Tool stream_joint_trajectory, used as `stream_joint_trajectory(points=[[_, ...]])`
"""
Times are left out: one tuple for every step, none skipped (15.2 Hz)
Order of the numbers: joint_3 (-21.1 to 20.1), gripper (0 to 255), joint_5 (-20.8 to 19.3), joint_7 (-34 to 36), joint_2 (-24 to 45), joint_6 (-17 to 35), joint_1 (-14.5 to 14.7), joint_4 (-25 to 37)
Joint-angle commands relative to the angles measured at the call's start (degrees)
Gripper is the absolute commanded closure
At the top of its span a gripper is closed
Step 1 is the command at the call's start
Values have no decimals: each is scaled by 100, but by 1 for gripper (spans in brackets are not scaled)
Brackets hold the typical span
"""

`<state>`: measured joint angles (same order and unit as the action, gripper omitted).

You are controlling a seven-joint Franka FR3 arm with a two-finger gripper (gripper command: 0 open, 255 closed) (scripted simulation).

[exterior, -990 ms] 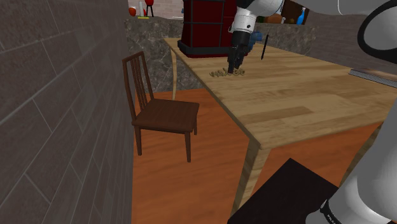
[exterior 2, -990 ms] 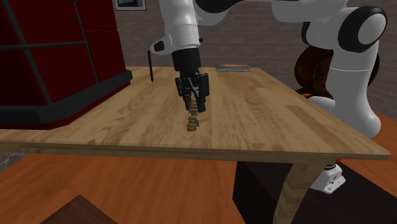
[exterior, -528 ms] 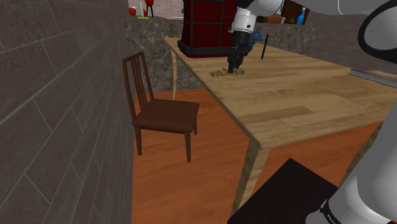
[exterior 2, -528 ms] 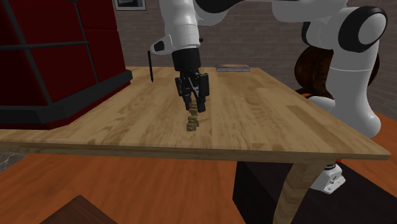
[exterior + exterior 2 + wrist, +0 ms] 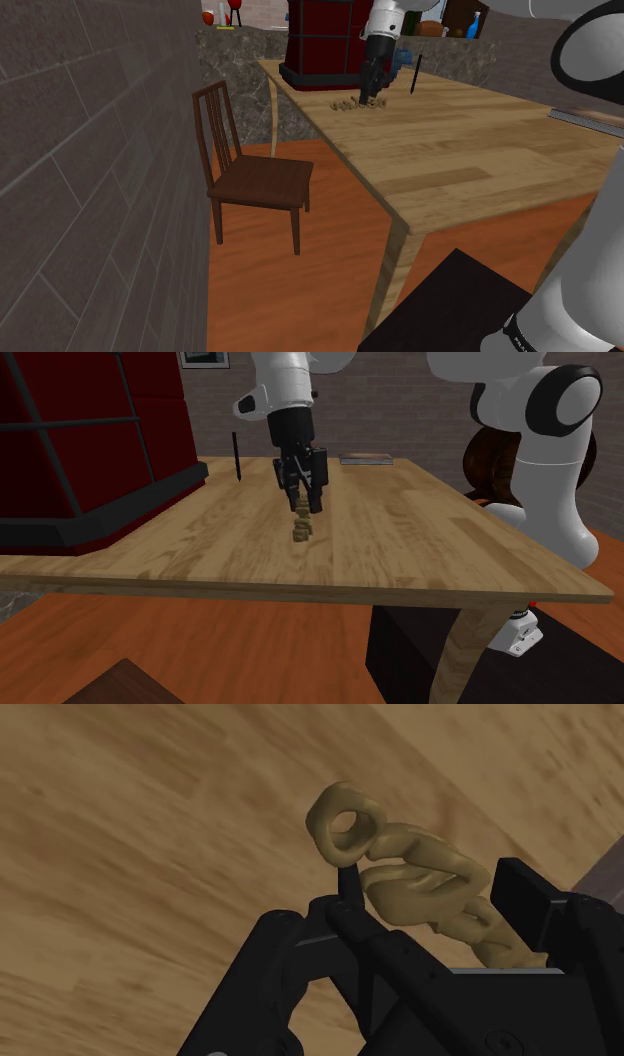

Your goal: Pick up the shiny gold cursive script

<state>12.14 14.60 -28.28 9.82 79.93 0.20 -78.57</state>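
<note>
- Wooden table (image 5: 470, 150) on an orange floor, with a dark chair (image 5: 255, 180) beside its long edge.
- Black gripper (image 5: 304, 504) is clamped on the gold cursive script (image 5: 420, 884), over the table's end near the red cabinet (image 5: 320, 45).

Wooden table (image 5: 420, 547) bearing red cabinet (image 5: 70, 447)

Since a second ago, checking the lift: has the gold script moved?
Yes. The gold script, clasped by the gripper, has risen farther above the table's near edge in the second exterior view.
</note>
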Motion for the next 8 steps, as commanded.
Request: stream_joint_trajectory(points=[[4, 255, 11, 28, 23, -176, -13, 198], [6, 255, 22, 43, 57, -267, -22, 323], [9, 255, 34, 57, 94, -360, -33, 452], [11, 255, 48, 71, 133, -454, -44, 586], [14, 255, 62, 86, 176, -550, -56, 725], [16, 255, 78, 101, 222, -649, -69, 869], [18, 255, 96, 117, 271, -749, -83, 1019], [20, 255, 115, 133, 324, -853, -99, 1175]])
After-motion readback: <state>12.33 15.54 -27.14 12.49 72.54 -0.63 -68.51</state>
